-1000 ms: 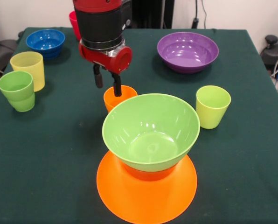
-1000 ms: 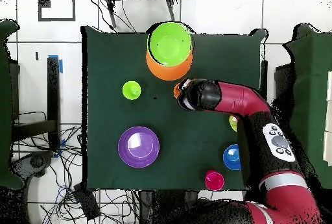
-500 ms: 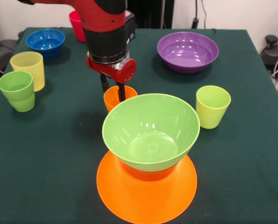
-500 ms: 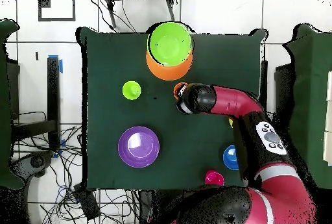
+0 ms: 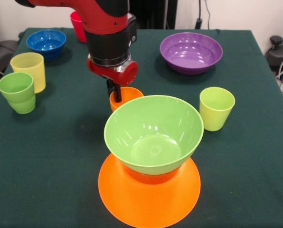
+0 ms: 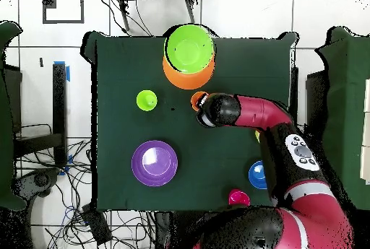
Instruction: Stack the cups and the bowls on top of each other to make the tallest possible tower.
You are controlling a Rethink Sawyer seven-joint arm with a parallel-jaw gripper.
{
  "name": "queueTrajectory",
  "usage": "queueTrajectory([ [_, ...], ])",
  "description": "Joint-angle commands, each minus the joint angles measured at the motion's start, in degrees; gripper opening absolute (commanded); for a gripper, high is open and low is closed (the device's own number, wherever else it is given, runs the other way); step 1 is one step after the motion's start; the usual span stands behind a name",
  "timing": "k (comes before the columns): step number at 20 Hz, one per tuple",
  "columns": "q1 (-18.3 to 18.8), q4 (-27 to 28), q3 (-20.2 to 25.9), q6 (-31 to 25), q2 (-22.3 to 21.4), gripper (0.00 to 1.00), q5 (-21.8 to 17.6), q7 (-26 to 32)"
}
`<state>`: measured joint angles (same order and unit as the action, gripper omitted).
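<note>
Near where wires tangle, green tablecloth (image 5: 46,156).

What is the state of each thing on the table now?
small orange plastic cup: upright on the table, rim gripped.
tool: shut on the small orange plastic cup.
large green plastic bowl: upright, topping the orange tower.
purple plastic bowl: upright, empty.
lime plastic cup: upright, empty.

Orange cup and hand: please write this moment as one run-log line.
phase: grasping | hand: at orange cup rim, one finger inside | tower: green bowl on top | cup: on table
</note>
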<state>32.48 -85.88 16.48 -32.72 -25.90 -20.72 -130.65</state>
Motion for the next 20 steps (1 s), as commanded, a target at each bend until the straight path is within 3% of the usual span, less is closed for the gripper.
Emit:
queueTrajectory([
  [1, 1.5, 1.0, 4.2, -5.0, 1.4, 0.00, -5.1, 15.0],
  [20, 7.4, -3.7, 5.0, -7.4, -2.9, 0.00, -7.5, 16.9],
])
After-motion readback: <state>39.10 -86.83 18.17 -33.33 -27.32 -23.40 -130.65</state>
